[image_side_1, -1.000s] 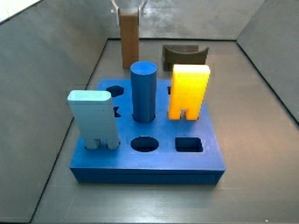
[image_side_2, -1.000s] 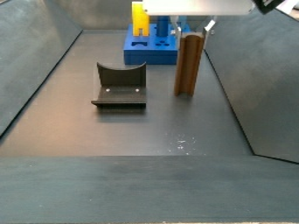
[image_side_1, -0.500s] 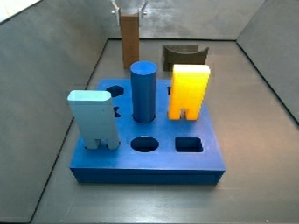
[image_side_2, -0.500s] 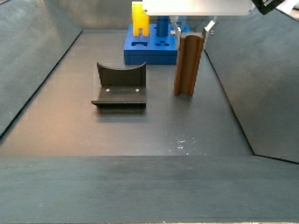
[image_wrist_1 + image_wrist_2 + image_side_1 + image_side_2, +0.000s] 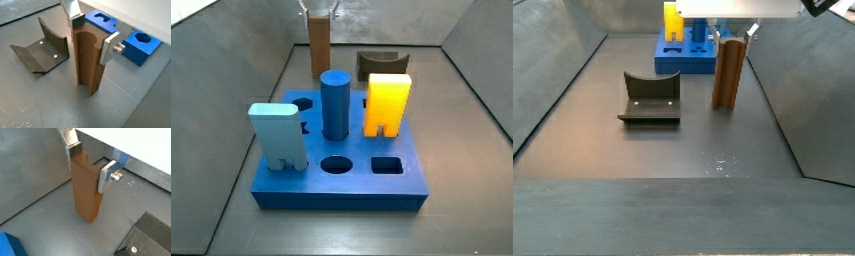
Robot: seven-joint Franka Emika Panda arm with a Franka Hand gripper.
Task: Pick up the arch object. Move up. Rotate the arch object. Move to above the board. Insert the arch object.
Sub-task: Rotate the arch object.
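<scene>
Wrist views: pincer (image 5: pixel 92 31) at the top of the arch object (image 5: pixel 87 60), silver fingers (image 5: pixel 109 46) on either side, dark pads pinching its upper end. Slab upright, foot on the grey floor (image 5: pixel 40 105). Dark notched block (image 5: pixel 40 50) just beside it; corner of the blue board (image 5: pixel 133 42) behind. Also shown: pincer (image 5: pixel 92 159), slab (image 5: pixel 85 190).

Side views: arch object (image 5: pixel 318 45) upright behind the board (image 5: pixel 345 185), which carries a blue cylinder (image 5: pixel 334 103), yellow block (image 5: pixel 388 103), and pale blue block (image 5: pixel 274 135). Slab (image 5: pixel 727 75) stands near the board (image 5: pixel 687 57), right of the dark block (image 5: pixel 649 97).
</scene>
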